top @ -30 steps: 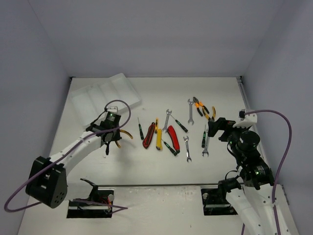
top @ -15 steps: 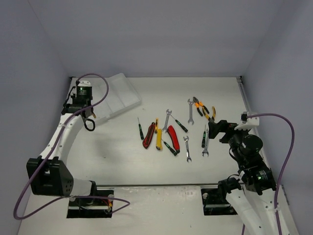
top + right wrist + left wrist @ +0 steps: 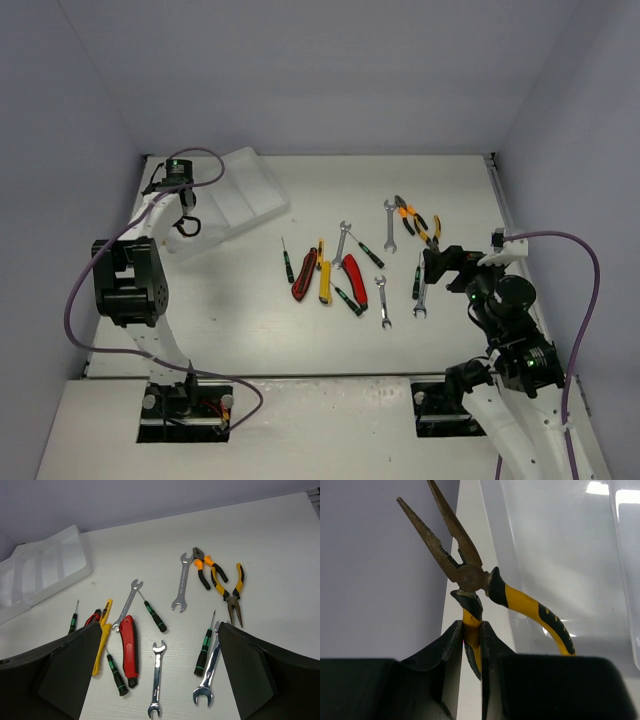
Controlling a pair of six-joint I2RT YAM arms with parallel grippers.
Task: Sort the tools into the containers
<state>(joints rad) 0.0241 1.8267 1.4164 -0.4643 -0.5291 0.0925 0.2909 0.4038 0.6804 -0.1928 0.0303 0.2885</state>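
Note:
My left gripper (image 3: 471, 635) is shut on one handle of the yellow-and-black long-nose pliers (image 3: 467, 575), whose open nose points up and away. In the top view the left gripper (image 3: 185, 218) hangs over the left end of the translucent white tray (image 3: 225, 190), by the left wall. The other tools lie mid-table: a red utility knife (image 3: 129, 647), a yellow utility knife (image 3: 102, 640), silver wrenches (image 3: 156, 680), green-black screwdrivers (image 3: 204, 650) and two pliers (image 3: 220, 577). My right gripper (image 3: 160, 627) is open above them with nothing between its fingers.
The tray (image 3: 45, 570) sits at an angle in the back left corner, its compartments showing nothing inside. Walls close off the left, back and right sides. A dark red-handled tool (image 3: 303, 277) lies beside the yellow knife.
The left arm has swung from mid-table to the back left, carrying the pliers over the tray's left end. The right arm has shifted only slightly.

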